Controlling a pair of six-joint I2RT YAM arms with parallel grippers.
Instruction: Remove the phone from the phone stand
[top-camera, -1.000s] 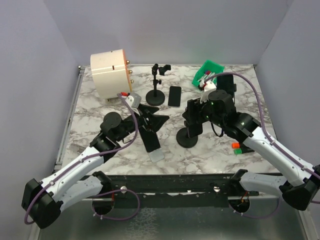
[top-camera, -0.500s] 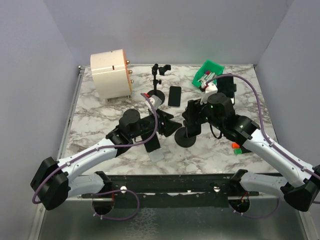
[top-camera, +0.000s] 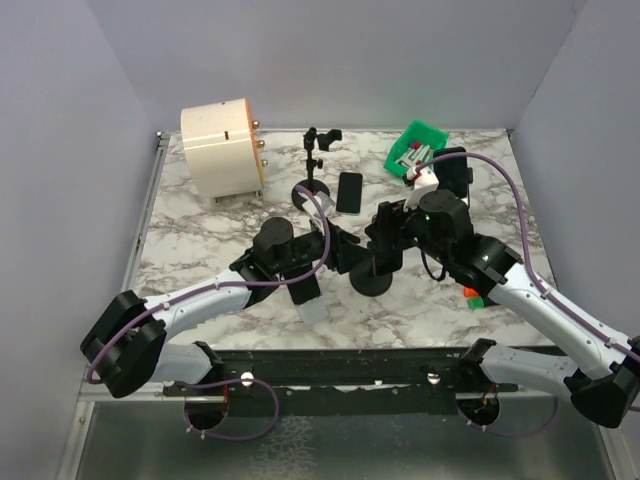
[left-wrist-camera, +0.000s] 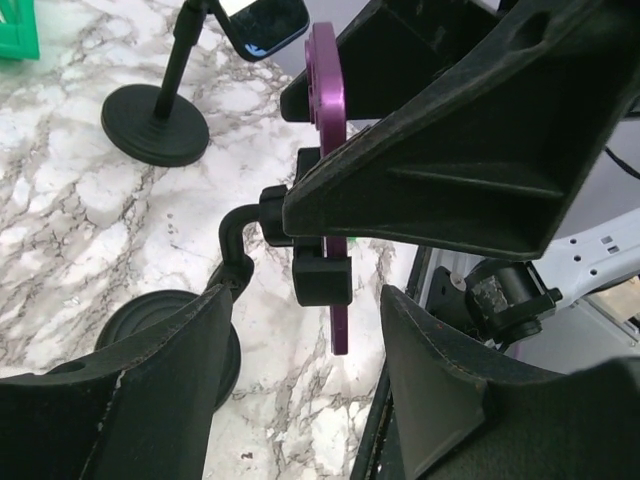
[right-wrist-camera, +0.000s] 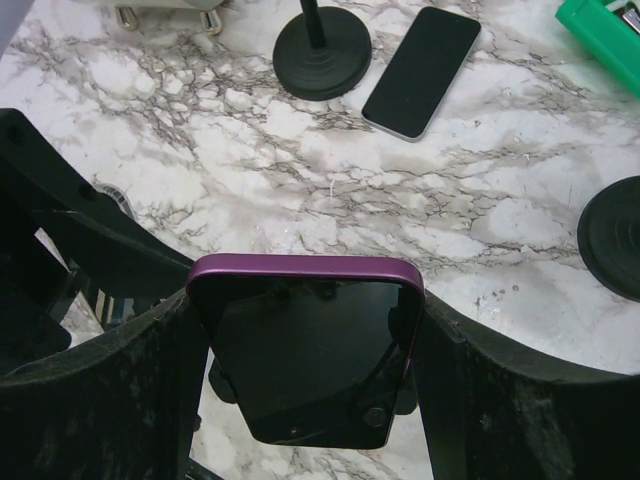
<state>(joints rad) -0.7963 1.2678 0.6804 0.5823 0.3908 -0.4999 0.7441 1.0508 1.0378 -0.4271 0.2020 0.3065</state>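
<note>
The right pincer (right-wrist-camera: 305, 300) pinches the purple-cased phone (right-wrist-camera: 300, 370) by its side edges, at 3 and 9 o'clock. The phone sits upright in the phone stand (left-wrist-camera: 238, 235) near the middle of the worktop (top-camera: 190, 225). The left pincer (left-wrist-camera: 305, 315), spread, is just short of the stand's clamp. The phone is likely rigid, light and slick-faced, so hold the case edges, not the screen.

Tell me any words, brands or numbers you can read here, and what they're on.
None can be read.
Purple phone in the stand: dark, blank screen.
Spare phone lying flat: dark screen too.
White drum: only a small orange mark, no letters.
Green bin: contents too small to tell.
</note>
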